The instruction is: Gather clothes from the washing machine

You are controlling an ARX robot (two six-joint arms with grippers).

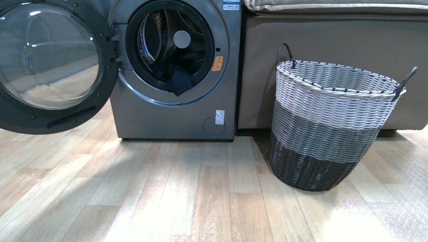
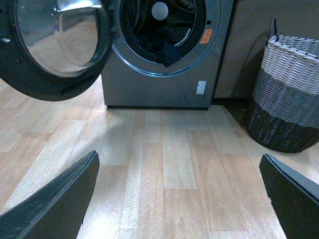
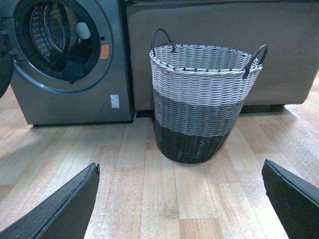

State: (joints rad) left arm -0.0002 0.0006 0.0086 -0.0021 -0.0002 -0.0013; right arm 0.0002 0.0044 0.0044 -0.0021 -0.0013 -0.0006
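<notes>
The grey washing machine (image 1: pixel 171 113) stands at the back left with its glass door (image 1: pixel 48 60) swung open to the left. Dark navy clothes (image 1: pixel 174 78) lie in the drum and hang over the lower rim of the porthole. They also show in the left wrist view (image 2: pixel 167 52) and the right wrist view (image 3: pixel 75 68). My left gripper (image 2: pixel 179 199) is open and empty above the wooden floor, well short of the machine (image 2: pixel 149 87). My right gripper (image 3: pixel 180 201) is open and empty, facing the basket. Neither arm shows in the front view.
A woven white-grey-black basket (image 1: pixel 330 126) with two dark handles stands on the floor to the right of the machine, also in the right wrist view (image 3: pixel 202 102). A brown sofa base (image 1: pixel 333 35) runs behind it. The open door juts out over the wooden floor (image 1: pixel 192 196) at the left.
</notes>
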